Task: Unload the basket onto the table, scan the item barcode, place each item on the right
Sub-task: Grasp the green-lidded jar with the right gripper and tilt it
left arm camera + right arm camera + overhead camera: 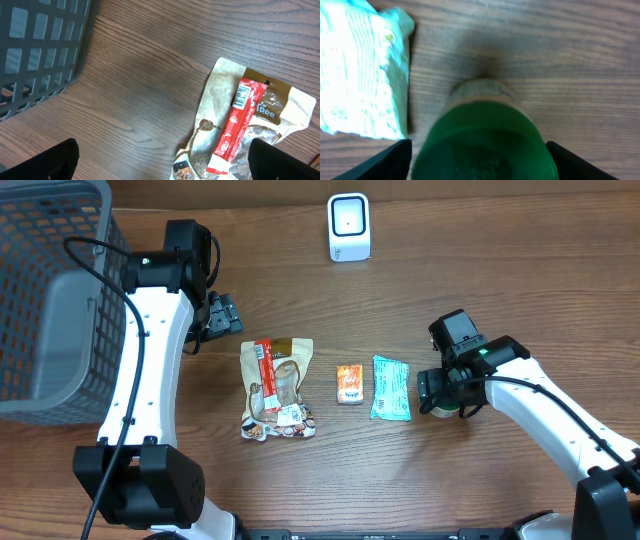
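A bottle with a green cap (481, 142) stands on the wooden table, seen from above in the right wrist view. My right gripper (480, 162) straddles it, and a thin gap shows between the cap and each dark finger, so the jaws are open. Overhead, that gripper (440, 393) sits just right of a teal packet (390, 388). My left gripper (224, 315) hangs open near the basket with nothing between its fingers (55, 162). Below it lies a brown pouch (215, 105) with a red bar (235, 125) on top, the bar's barcode facing up. The white scanner (349, 227) stands at the back.
A grey mesh basket (50, 300) fills the left side of the table. A small orange packet (349, 384) lies between the pouch (277, 390) and the teal packet. The teal packet's corner (365, 75) is close to the left of the bottle.
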